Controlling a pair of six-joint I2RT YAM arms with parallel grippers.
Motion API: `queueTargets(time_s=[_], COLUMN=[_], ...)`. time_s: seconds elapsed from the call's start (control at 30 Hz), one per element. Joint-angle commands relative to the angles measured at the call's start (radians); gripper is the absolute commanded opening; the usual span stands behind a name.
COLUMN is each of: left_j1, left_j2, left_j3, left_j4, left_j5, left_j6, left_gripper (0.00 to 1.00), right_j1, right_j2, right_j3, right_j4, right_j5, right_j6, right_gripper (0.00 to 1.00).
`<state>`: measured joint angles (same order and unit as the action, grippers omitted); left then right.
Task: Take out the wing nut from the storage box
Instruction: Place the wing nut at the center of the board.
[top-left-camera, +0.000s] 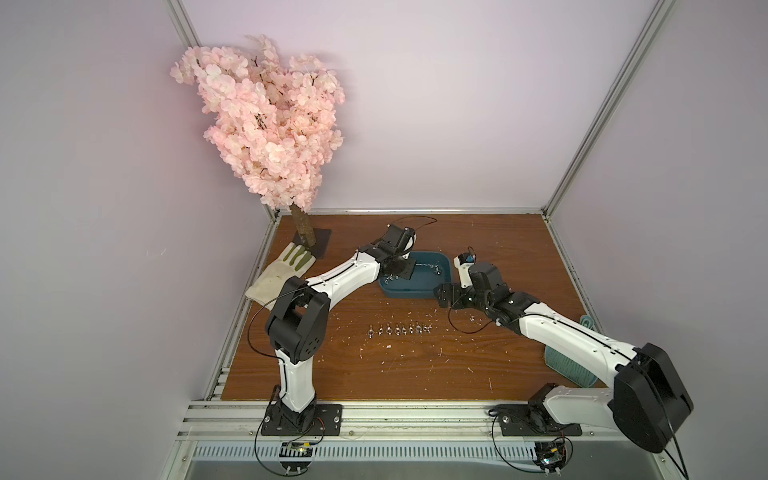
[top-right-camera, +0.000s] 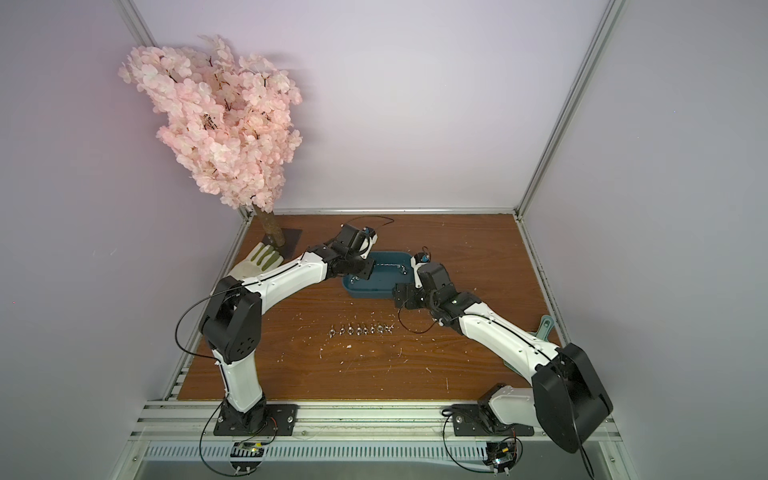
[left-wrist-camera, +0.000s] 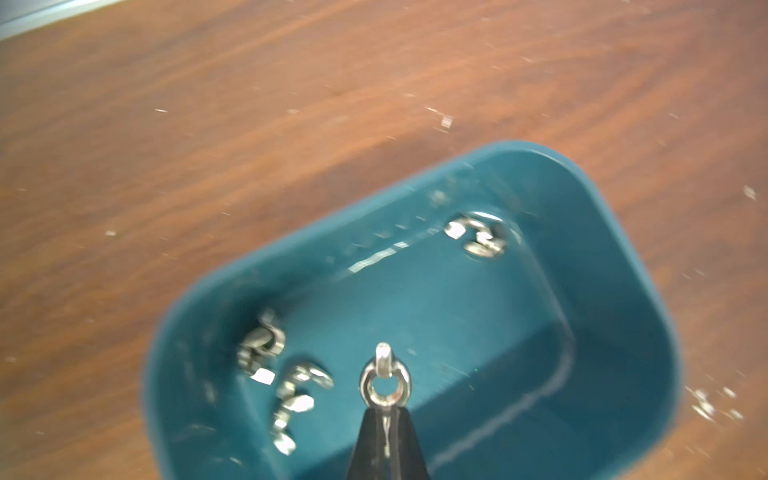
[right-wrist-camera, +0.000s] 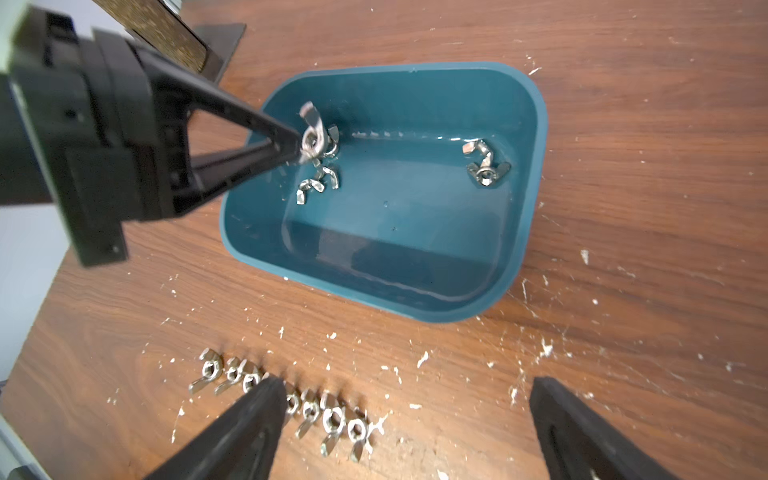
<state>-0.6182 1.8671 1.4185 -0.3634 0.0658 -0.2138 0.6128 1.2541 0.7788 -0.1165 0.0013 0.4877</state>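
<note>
- Nearest us, a row of nuts (top-left-camera: 399, 330) lies on the table (top-left-camera: 457, 374);
- our right gripper (right-wrist-camera: 407, 386) gapes wide, holding nothing, just beside the storage box (top-left-camera: 409, 293);
- our left gripper (left-wrist-camera: 385, 415) is clenched on a wing nut (left-wrist-camera: 385, 384) at the box's left end, near loose nuts (left-wrist-camera: 478, 237) lying inside.

White arms (top-left-camera: 347, 277), black joints (top-left-camera: 297, 322); cables (top-left-camera: 249, 332) seemingly black.

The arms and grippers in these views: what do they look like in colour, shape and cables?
Both the left arm and the right arm have smooth white shells between bulky black joint housings. A thin black cable loops outside each. The left gripper and right gripper are black, with tapering pointed fingers. No markings are readable.
</note>
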Motion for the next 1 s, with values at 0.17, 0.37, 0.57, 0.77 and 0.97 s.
queueTargets(time_s=[0.17,0.37,0.57,0.77,0.97], left_j1=[-0.145,-0.22,-0.285,-0.335,-0.357], left_j2=[-0.1,-0.149,-0.162,-0.13,-0.091], left_j3=[-0.093,-0.17,-0.231,-0.261,-0.272], left_j4=[-0.01,0.023,0.055,0.082,0.111], left_j5=[-0.013,-0.002,0.008,0.006,0.012], left_j6=[-0.08,-0.135,-0.181,-0.193,-0.213], left_gripper=[0.03,0.03,0.03,0.03,0.03], right_j1=[-0.004,-0.004,-0.004,-0.004,-0.004], right_j2=[-0.242,-0.407,-0.492,-0.525,-0.549], right_j3=[-0.155,-0.24,-0.28,-0.301,-0.309], right_j4=[-0.046,-0.111,-0.165,-0.177,-0.201], right_j5=[0.037,0.055,0.058,0.05,0.049], right_j6=[0.083,0.128,0.144,0.15,0.15], right_gripper=[0.99,0.99,0.99,0.99,0.99])
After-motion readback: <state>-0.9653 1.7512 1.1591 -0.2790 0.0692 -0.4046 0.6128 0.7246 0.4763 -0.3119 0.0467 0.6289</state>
